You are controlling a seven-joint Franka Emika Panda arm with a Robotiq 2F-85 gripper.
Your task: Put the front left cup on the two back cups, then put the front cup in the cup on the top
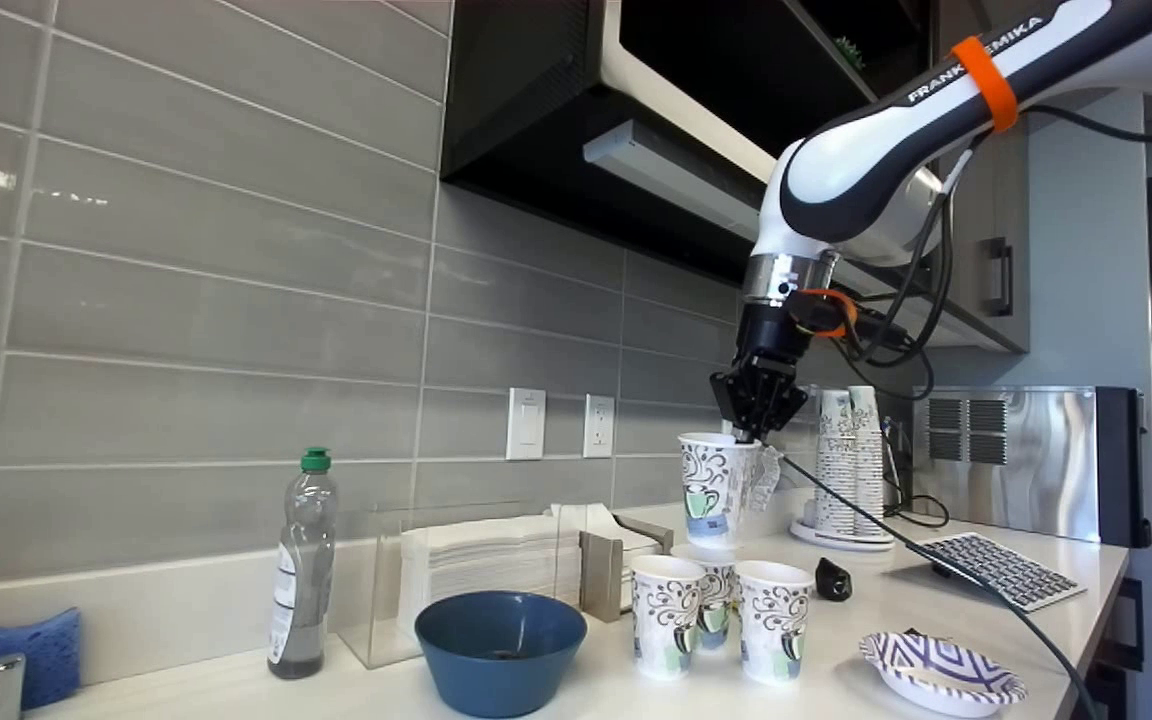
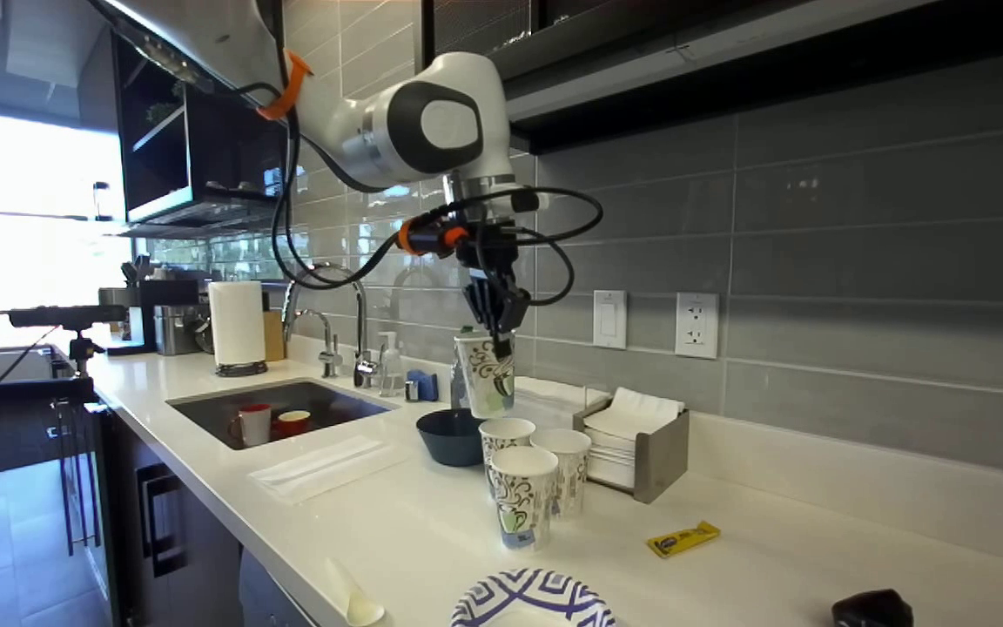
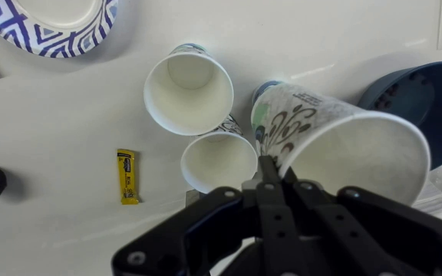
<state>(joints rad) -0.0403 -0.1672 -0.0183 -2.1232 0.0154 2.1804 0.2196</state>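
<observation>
My gripper (image 1: pixel 744 436) is shut on the rim of a white patterned cup (image 1: pixel 711 490), one finger inside and one outside. It also shows in the wrist view (image 3: pixel 277 168). The held cup hangs above three like standing cups, among them the two back cups; I cannot tell which two those are. One standing cup (image 1: pixel 666 630) is nearest the bowl, one (image 1: pixel 774 630) nearest the plate, and one (image 2: pixel 567 479) nearest the wall. In the wrist view the held cup (image 3: pixel 282 119) hides most of one. Whether its base touches a rim is unclear.
A blue bowl (image 1: pixel 501 675) and a soap bottle (image 1: pixel 301 580) stand beside the cups. A napkin holder (image 2: pixel 665 457) is by the wall. A patterned paper plate (image 3: pixel 63 44), a yellow packet (image 3: pixel 127 176) and a black object (image 1: pixel 833 580) lie nearby. A cabinet hangs above.
</observation>
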